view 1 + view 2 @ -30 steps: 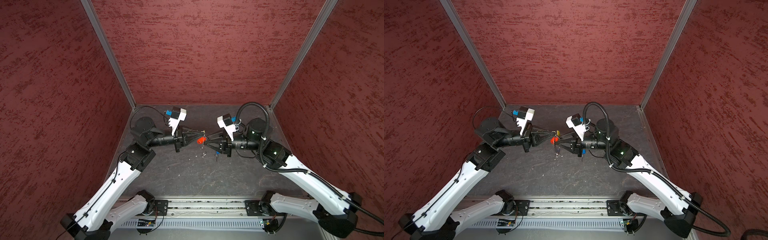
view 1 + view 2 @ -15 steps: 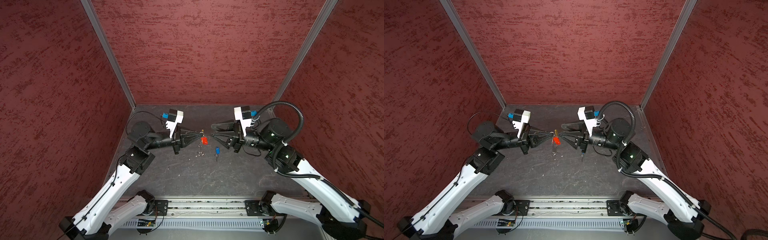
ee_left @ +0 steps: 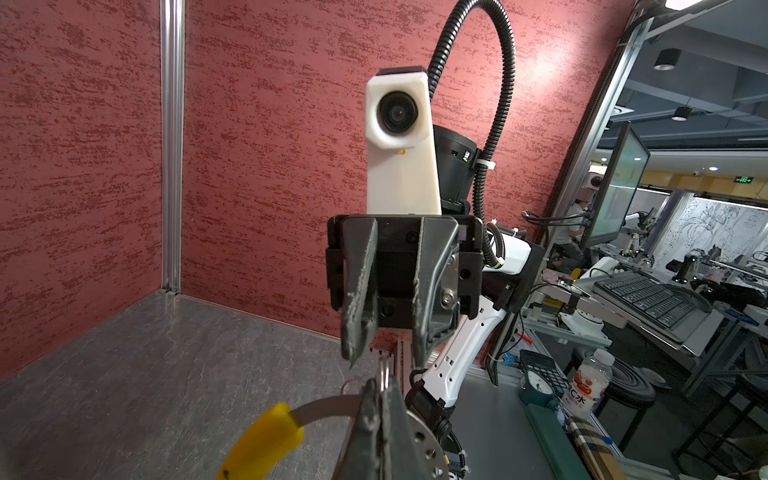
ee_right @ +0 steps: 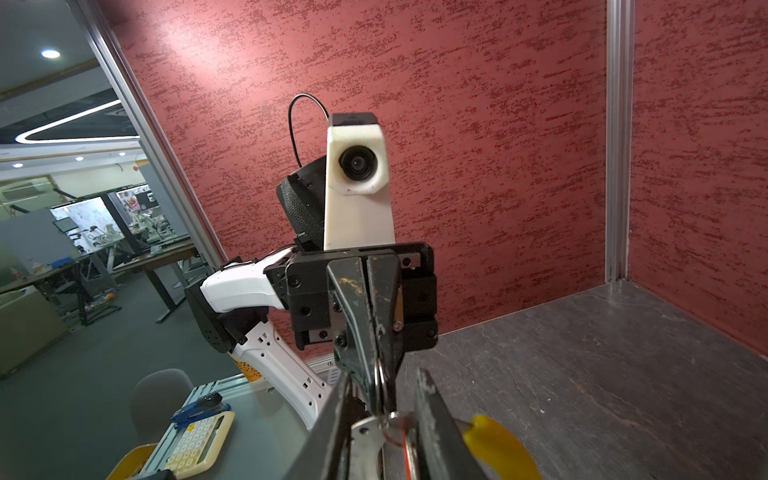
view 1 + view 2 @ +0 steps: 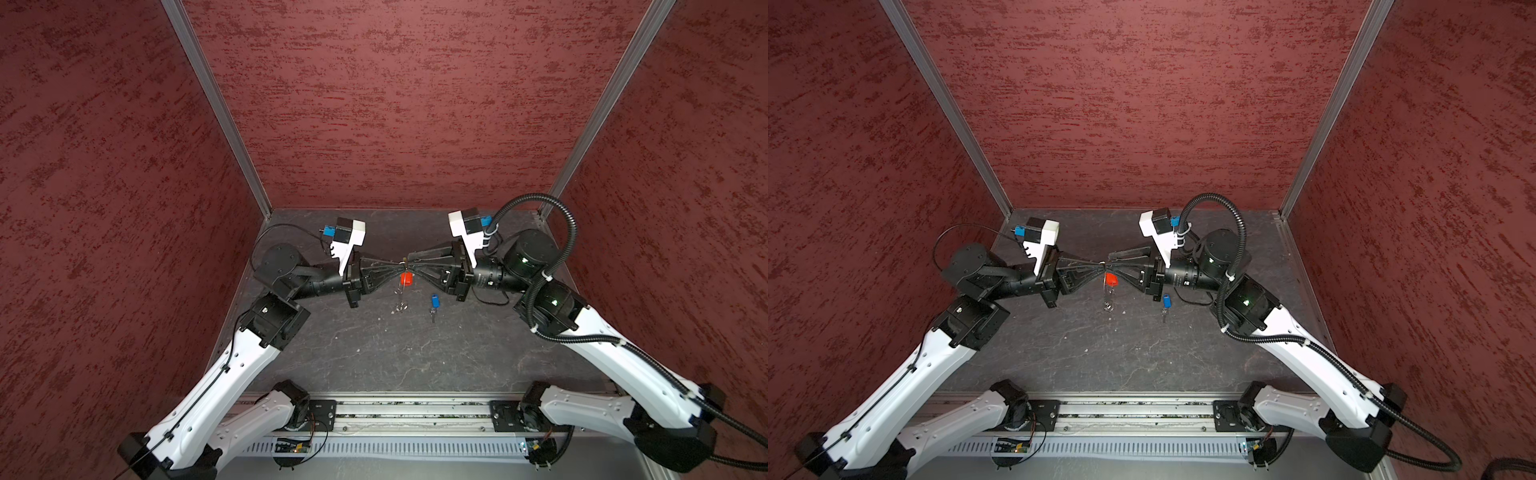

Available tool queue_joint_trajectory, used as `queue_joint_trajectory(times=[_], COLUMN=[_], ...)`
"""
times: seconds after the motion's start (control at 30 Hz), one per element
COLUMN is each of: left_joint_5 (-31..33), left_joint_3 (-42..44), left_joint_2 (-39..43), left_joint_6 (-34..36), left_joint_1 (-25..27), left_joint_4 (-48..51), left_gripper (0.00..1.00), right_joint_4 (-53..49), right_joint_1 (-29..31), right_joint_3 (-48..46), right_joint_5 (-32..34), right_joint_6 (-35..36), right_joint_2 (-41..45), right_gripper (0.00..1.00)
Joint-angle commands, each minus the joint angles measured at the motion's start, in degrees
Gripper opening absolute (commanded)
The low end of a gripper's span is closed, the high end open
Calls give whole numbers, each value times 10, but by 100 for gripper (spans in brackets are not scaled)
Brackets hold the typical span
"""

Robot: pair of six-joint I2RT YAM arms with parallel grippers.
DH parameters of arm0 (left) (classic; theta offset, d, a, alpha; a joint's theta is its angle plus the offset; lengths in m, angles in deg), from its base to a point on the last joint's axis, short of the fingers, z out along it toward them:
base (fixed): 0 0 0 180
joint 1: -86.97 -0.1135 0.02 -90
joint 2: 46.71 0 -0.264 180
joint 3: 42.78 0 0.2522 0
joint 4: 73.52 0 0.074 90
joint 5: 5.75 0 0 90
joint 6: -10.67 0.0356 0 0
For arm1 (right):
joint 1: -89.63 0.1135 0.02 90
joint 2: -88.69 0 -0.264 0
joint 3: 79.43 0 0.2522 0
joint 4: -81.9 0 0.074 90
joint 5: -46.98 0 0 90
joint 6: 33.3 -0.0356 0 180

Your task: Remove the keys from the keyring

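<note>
My left gripper [image 5: 401, 264] [image 5: 1100, 264] [image 3: 380, 390] is shut on a silver split ring [image 3: 384, 374] of the keyring, held above the table. The yellow sleeve [image 3: 262, 444] [image 4: 498, 449] curves off to one side. The red-headed key [image 5: 406, 278] [image 5: 1111, 279] hangs below the grip, and thin chain [image 5: 401, 305] [image 5: 1108, 305] dangles in the air. My right gripper [image 5: 411, 265] [image 5: 1115, 264] [image 4: 384, 382] faces it tip to tip, jaws apart on either side of the ring [image 4: 379, 386]. The blue-headed key [image 5: 434, 301] [image 5: 1167, 301] lies loose on the table under the right wrist.
The dark grey table [image 5: 374, 357] is closed in by red walls at the back and both sides. A metal rail [image 5: 407, 415] with the arm bases runs along the front edge. Outside, beyond the open front, stand desks, a calculator [image 4: 195, 444] and a bottle [image 3: 588, 386].
My right gripper pulled back and rose half a second ago, then came forward again to the ring with its jaws narrower. The left gripper held the ring throughout. The blue key stayed on the table.
</note>
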Motion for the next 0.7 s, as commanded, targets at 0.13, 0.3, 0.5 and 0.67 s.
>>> queue_joint_trajectory(times=[0.13, 0.3, 0.5, 0.67], left_joint_5=[17, 13, 8, 8], left_joint_3=[6, 4, 4, 3], left_joint_2=[10, 8, 6, 4], left_joint_6=[3, 2, 0, -2], left_joint_1=[2, 2, 2, 2], left_joint_4=[-22, -25, -28, -28], left_gripper=[0, 0, 0, 0], right_joint_4=[10, 10, 11, 10], right_joint_1=[7, 9, 9, 10], right_joint_3=[7, 5, 8, 8], right_joint_5=[-21, -22, -27, -34], right_joint_6=[0, 1, 1, 1], right_joint_2=[-1, -3, -7, -11], right_gripper=[20, 15, 9, 3])
